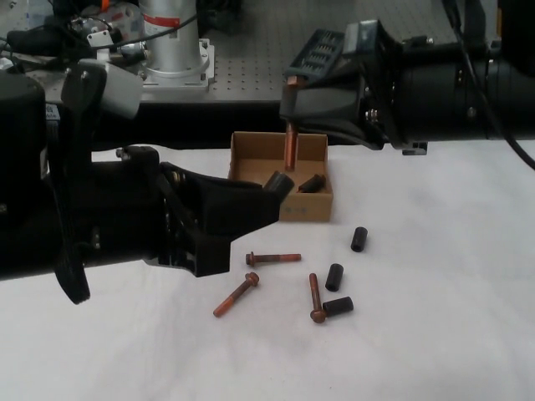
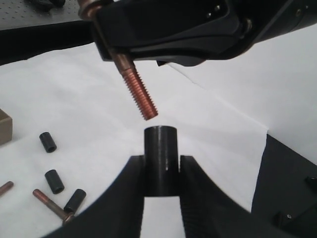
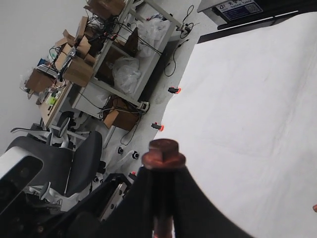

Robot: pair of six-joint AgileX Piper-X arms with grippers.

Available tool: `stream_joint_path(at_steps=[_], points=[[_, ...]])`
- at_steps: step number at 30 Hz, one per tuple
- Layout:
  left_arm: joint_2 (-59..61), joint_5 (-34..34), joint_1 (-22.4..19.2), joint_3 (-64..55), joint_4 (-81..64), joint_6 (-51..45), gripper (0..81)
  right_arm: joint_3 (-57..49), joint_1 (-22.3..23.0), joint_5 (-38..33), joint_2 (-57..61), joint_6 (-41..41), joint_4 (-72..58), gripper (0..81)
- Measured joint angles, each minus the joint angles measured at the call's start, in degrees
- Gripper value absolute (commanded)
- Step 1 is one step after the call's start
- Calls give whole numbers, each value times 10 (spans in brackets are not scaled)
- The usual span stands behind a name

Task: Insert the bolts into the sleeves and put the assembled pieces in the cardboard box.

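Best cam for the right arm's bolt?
Left wrist view: the bolt shows its threaded shaft and tip, just above the sleeve. High view shows the shaft small; right wrist view, the hex head between the fingers.

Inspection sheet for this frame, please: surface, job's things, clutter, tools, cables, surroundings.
surface: white cloth.
job's things: cardboard box, dark piece inside; three loose bolts and three loose sleeves on the cloth.
clutter: silver post on the perforated plate behind.
tools: left tool shut on tilted sleeve; right tool shut on bolt, tip above the sleeve, apart.
cables: black cable by the right arm.
surroundings: shelves with boxes, office chair.
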Motion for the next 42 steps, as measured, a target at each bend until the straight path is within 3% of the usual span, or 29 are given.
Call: stream_joint_path(at_steps=[42], points=[[-4,-2,0,0,-44,-11,6,3,0,-55,-13,26,-63,28]])
